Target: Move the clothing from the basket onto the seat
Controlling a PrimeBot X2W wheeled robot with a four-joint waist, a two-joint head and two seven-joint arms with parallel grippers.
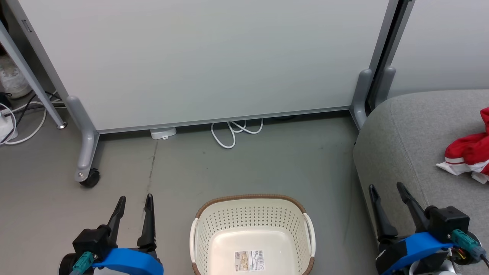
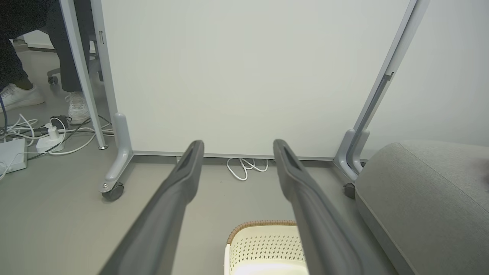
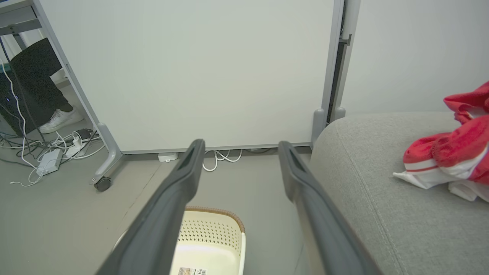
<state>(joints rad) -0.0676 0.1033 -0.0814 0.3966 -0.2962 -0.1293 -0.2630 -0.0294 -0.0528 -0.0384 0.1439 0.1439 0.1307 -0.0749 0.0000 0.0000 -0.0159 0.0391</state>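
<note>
Your clothing (image 1: pixel 468 152) lies on the seat (image 1: pixel 405 133), at 2 o'clock from the right gripper (image 1: pixel 385 187), the nearer arm. The basket (image 1: pixel 252 202) looks empty. The left gripper (image 1: pixel 135 197) and right both gape, holding nothing.

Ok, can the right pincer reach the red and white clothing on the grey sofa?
Probably yes: the open right pincer sits at the edge of the grey fabric sofa, with bare cushion between it and the red-and-white clothing.
</note>
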